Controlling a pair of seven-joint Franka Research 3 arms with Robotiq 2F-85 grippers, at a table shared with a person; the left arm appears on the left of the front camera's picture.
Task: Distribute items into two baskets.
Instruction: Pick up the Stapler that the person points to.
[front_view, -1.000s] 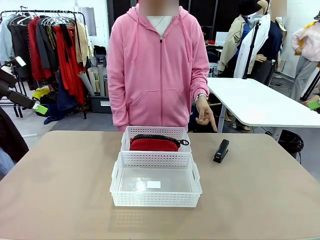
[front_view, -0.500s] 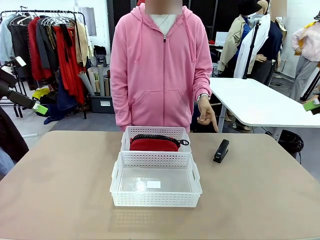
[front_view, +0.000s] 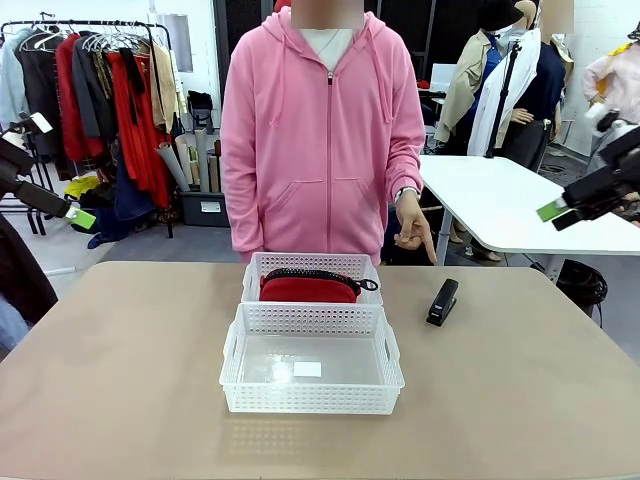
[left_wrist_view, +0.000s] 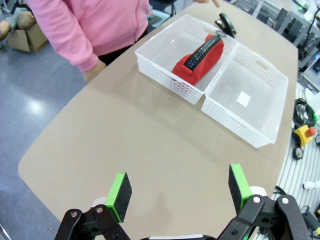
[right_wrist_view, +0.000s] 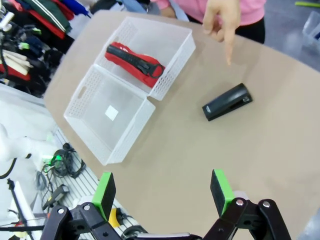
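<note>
two white lattice baskets sit end to end, touching, in the middle of the table. the far basket holds the red pouch, standing on edge along the basket's length with its black zipper on top; from the front the lattice wall veils its lower part. the near basket holds nothing but a small white label on its floor. it looks a little larger than the far one, though that may be just the angle

the black stapler lies on the bare table just right of the far basket, apart from it and in neither basket. the person's hand hangs over the table's far edge, index finger pointing down toward the stapler without touching it

the left gripper is raised at the left, well apart from the baskets, jaws spread wide with nothing between them; the front view cuts it at the picture's edge. the right gripper is raised at the right, jaws also wide and empty; in the front view one green pad of it is plain, the rest dark and cut off
</note>
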